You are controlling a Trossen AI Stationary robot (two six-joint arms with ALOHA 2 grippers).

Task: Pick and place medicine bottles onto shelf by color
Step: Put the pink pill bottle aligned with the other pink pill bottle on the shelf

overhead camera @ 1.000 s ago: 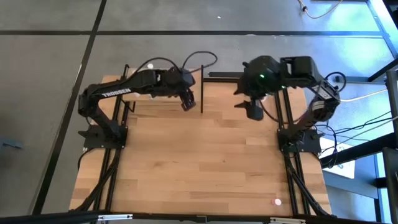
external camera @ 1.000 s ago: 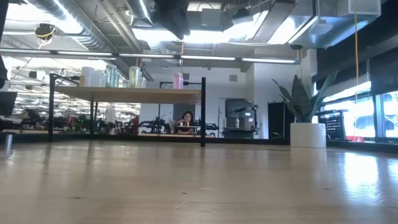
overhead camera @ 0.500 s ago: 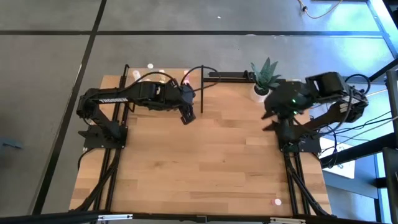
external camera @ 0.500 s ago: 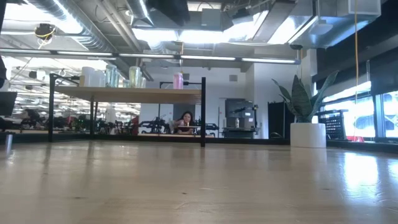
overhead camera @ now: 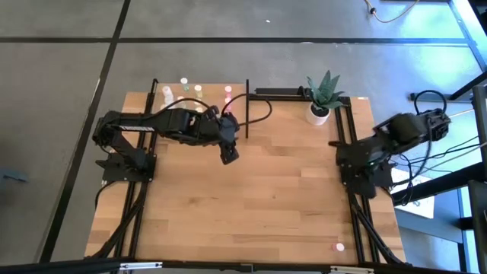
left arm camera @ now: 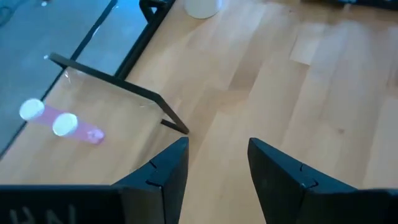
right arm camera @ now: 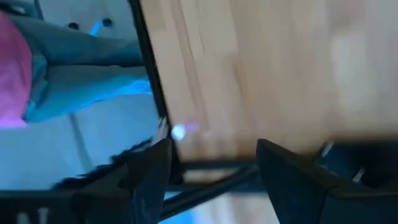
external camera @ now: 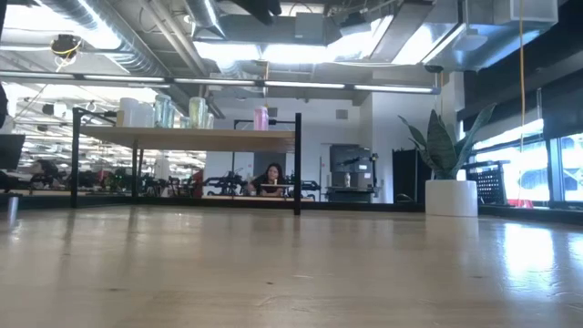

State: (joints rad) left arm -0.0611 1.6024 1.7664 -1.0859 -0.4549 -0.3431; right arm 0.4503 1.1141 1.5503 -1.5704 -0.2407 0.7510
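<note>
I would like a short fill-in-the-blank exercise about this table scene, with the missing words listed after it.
1. The medicine bottles stand on the ____.
2. The left gripper holds ____.
3. The white pot holds a green ____.
4. The right gripper has its jaws ____.

Missing words: shelf; nothing; plant; open

no readable text, label or number (arm lettering too blurred)

Light wood table point(overhead camera: 251, 198), matt black posts point(overhead camera: 247, 106)
</note>
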